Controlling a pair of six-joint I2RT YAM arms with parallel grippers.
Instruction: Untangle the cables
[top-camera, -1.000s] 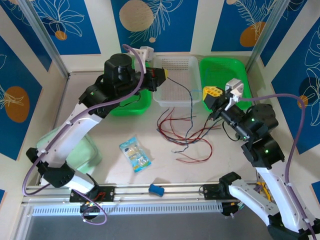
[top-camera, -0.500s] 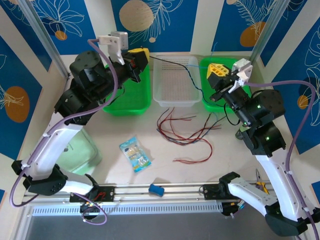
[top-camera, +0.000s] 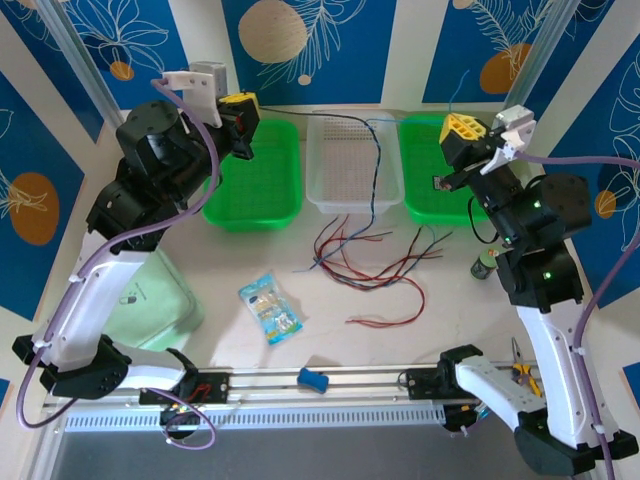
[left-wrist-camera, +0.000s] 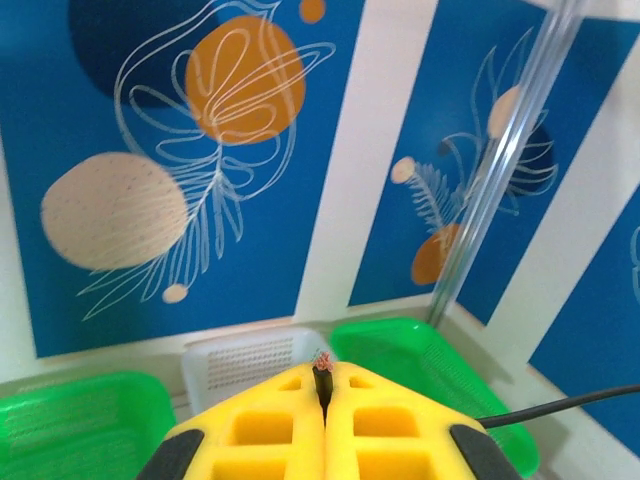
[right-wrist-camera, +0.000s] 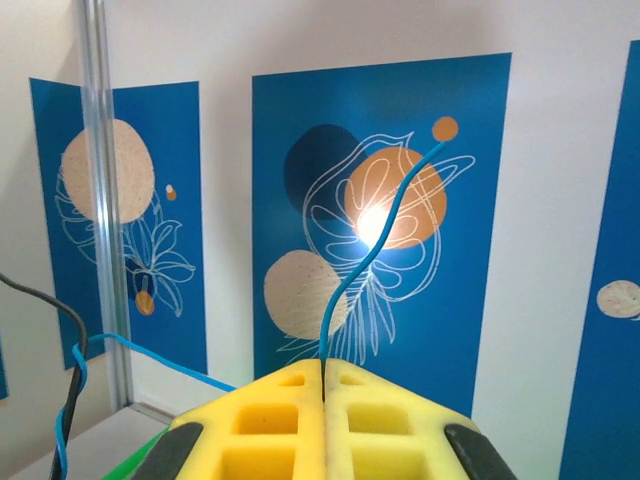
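My left gripper is raised over the left green basket, shut on the end of a black cable that runs right over the white basket and hangs down to the pile. In the left wrist view the yellow jaws pinch the black cable's end, copper strands showing. My right gripper is held high over the right green basket, shut on a blue cable whose tail curls upward above my gripper. Red, black and dark cables lie tangled on the table.
A snack packet lies left of the pile, and a blue block sits on the front rail. A pale green container is beside the left arm. A small can stands by the right arm.
Both arms have risen and swung apart, the left one leftward and the right one rightward. The black and blue cables are drawn up out of the pile and stretched over the baskets.
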